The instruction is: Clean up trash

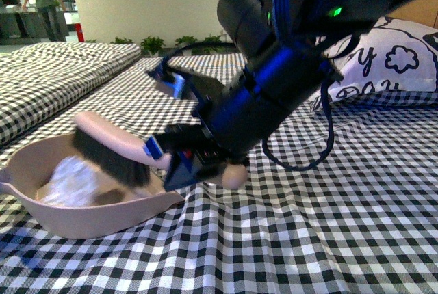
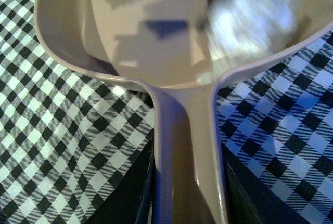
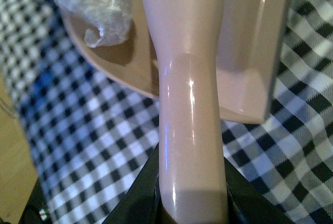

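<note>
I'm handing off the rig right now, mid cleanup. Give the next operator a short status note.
Right claw: shut on the brush handle, bristles over the dustpan.
Left claw: shut on the dustpan handle; pan rests on the checked bedsheet.
Trash: the white paper wad already lies inside the pan.
Done: sweeping in.
Left: probably lift the brush clear, carry the pan level, and dump it; no bin is in view.

Bright, even indoor light fills all views — glossy highlights streak the brush handle. In the front view the right arm and brush bristles smear with motion blur. In the left wrist view the crumpled paper is blurred, and the dustpan holds soft shadows.
</note>
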Available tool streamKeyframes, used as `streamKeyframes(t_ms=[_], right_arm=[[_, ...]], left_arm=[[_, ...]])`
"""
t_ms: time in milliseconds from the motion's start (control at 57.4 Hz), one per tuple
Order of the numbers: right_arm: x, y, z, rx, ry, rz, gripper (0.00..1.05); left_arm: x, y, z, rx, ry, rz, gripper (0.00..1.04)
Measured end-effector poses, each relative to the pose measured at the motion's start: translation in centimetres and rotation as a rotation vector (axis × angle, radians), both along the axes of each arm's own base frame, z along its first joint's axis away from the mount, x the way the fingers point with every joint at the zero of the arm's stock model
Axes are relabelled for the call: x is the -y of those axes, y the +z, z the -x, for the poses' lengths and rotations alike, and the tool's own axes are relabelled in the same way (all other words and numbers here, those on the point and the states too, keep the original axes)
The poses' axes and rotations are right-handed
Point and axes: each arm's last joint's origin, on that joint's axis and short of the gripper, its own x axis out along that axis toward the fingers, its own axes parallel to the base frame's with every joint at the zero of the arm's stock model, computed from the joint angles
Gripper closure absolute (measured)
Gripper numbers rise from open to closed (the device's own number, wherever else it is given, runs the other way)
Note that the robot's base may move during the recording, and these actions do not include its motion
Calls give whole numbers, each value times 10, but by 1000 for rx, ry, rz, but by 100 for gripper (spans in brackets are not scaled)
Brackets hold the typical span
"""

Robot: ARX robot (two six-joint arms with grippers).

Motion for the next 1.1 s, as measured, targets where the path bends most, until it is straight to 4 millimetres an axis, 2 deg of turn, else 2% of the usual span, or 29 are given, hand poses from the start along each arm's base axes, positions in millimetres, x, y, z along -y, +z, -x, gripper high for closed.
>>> streamKeyframes(t_ms=[104, 157, 453, 540, 627, 731, 801, 836, 905, 1097], right_arm=[[7, 22, 0, 76, -37, -14, 85], [13, 26, -5, 107, -77, -8, 85], [59, 13, -56, 253, -441, 88, 85], [87, 17, -70, 270, -542, 61, 85], [108, 24, -74, 273, -588, 41, 85], [134, 35, -71, 272, -626, 7, 85], [153, 48, -65, 274, -649, -34, 85], [163, 58, -61, 281, -664, -58, 85], [194, 89, -41, 311, -700, -141, 85], [238, 132, -3, 347, -742, -242, 85]], left_arm=[[0, 0, 0, 0, 0, 0, 76], [0, 0, 0, 0, 0, 0, 76], [0, 0, 0, 0, 0, 0, 76], [0, 0, 0, 0, 0, -1, 76], [0, -2, -1, 73, 20, 36, 76], [0, -4, -2, 203, 108, 101, 76], [-1, 3, -3, 278, 168, 157, 76], [-2, 12, -3, 312, 211, 202, 76], [-5, 37, 3, 387, 280, 268, 76], [-2, 69, 18, 491, 389, 341, 76]])
